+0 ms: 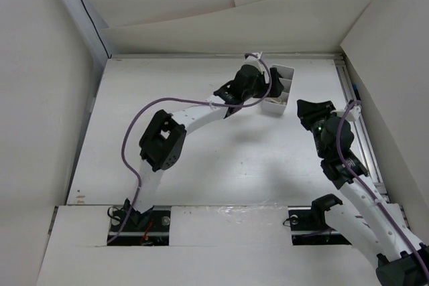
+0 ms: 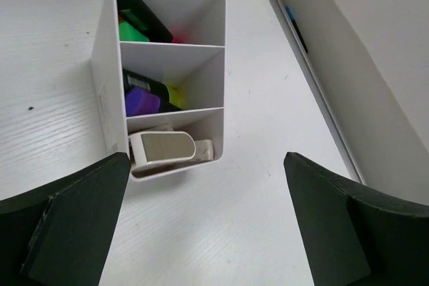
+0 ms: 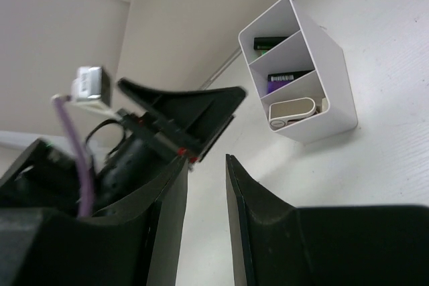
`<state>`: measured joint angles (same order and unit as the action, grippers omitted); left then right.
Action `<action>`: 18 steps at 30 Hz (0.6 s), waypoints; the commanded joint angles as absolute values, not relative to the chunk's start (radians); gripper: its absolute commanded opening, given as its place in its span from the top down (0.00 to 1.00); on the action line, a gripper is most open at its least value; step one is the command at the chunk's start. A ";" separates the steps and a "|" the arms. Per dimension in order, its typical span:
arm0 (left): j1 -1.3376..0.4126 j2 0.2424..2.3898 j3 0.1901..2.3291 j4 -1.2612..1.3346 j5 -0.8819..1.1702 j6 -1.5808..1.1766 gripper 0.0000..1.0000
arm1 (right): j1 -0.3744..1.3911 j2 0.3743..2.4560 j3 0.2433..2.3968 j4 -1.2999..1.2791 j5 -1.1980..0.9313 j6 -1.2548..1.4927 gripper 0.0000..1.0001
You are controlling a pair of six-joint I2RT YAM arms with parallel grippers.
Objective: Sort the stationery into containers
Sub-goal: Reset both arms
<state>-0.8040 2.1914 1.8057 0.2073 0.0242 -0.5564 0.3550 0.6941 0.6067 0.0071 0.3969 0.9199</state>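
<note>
The white three-compartment box [image 1: 280,89] stands at the table's far right. In the left wrist view [image 2: 107,98] its far compartment holds a green marker [image 2: 133,31] with a black part and something pink. The middle one holds a purple marker [image 2: 141,102] and a yellow one [image 2: 175,93]. The near one holds a white and tan eraser-like block [image 2: 161,149]. My left gripper [image 2: 206,189] is wide open and empty, above the left part of the box. My right gripper [image 3: 204,165] is empty with a narrow gap between the jaws, right of the box [image 1: 312,110].
A metal rail [image 1: 355,118] runs along the table's right edge, with white walls behind and to both sides. The left arm's elbow [image 1: 162,140] hangs over the table's left middle. In the right wrist view the left gripper [image 3: 181,108] sits to the left of the box [image 3: 301,78].
</note>
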 commanded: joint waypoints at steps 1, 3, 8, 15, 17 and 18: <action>-0.804 1.958 1.700 0.305 -0.024 -0.511 0.00 | 0.360 0.683 0.614 0.034 0.416 0.923 0.65; -0.804 1.852 1.639 0.318 -0.050 -0.489 0.00 | 0.360 0.692 0.614 0.034 0.416 0.923 0.65; -0.804 1.648 1.430 0.287 -0.162 -0.440 0.00 | 0.360 0.692 0.614 0.034 0.416 0.923 0.65; -0.804 1.294 1.067 0.230 -0.297 -0.431 0.00 | 0.360 0.733 0.634 0.034 0.407 0.914 0.35; -0.804 1.159 0.971 0.230 -0.334 -0.451 0.00 | 0.360 0.767 0.647 0.034 0.407 0.904 0.14; -0.804 1.114 0.877 0.230 -0.334 -0.481 0.00 | 0.360 0.778 0.658 0.034 0.397 0.904 0.09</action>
<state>-0.8028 1.2339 1.0096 0.2390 -0.2623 -0.4557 0.3550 0.7540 0.6106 0.0071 0.4004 0.9142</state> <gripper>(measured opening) 0.997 0.882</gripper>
